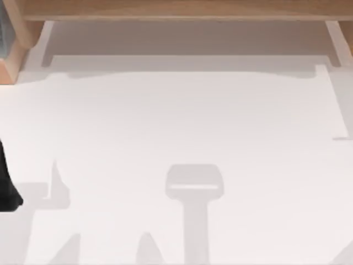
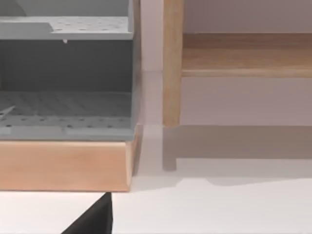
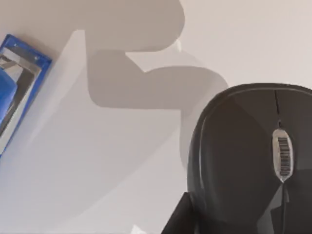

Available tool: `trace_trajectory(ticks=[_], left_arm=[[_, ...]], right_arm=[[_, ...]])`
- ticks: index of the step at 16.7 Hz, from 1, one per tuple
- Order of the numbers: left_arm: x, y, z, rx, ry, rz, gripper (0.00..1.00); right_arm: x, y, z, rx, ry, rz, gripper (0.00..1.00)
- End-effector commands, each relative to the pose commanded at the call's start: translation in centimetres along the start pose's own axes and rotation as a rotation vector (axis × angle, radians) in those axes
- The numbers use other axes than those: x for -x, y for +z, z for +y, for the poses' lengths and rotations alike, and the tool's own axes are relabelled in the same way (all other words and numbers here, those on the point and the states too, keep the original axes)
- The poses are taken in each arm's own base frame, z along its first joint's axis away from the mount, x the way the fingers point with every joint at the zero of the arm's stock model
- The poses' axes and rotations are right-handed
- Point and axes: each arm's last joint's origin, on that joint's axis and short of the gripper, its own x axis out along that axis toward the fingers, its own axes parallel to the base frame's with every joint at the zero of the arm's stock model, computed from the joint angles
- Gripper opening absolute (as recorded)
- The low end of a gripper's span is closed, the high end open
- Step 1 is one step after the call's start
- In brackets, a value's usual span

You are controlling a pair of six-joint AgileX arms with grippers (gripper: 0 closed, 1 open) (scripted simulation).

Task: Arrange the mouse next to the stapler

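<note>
White and smooth, the table [image 1: 182,121] spreads across the top view, crossed by soft grey shadows, one of them a blocky shape with a stem near the lower middle. Along the far edge runs a pale wooden shelf frame [image 1: 182,8], its plank flat and matte. A dark arm part [image 1: 6,187] sits at the left edge of the table.

Over to the left wrist view: a wooden post [image 2: 172,63] stands upright on the white surface, a wooden plank [image 2: 246,56] running off from it. Beside it is a grey perforated rack [image 2: 66,105] with two tiers, resting on a light wooden base [image 2: 63,165] with a rounded corner. A black wedge [image 2: 95,219] pokes in low; I cannot tell how the left gripper's fingers stand.

Now the right wrist view: the mouse [image 3: 248,161], glossy black and domed, with a silver ribbed scroll wheel [image 3: 282,156], is held in the right gripper above the white table. The stapler [image 3: 17,87], blue with a silvery metal strip, lies well apart from it.
</note>
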Motion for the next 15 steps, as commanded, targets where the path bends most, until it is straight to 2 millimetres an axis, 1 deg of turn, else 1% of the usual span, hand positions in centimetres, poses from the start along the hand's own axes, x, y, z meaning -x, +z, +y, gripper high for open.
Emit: trace_trajectory(ticks=[4, 6, 10, 15], left_arm=[[0.0, 0.0, 0.0, 0.0, 0.0, 0.0, 1.0], [0.0, 0.0, 0.0, 0.0, 0.0, 0.0, 1.0], [0.0, 0.0, 0.0, 0.0, 0.0, 0.0, 1.0], [0.0, 0.0, 0.0, 0.0, 0.0, 0.0, 1.0]], right_arm=[[-0.5, 0.2, 0.0, -0.001, -0.005, -0.009, 0.0], [-1.3, 0.1, 0.1, -0.002, 0.008, 0.004, 0.0], [-1.3, 0.1, 0.1, -0.002, 0.008, 0.004, 0.0], [-1.3, 0.1, 0.1, -0.002, 0.008, 0.004, 0.38]])
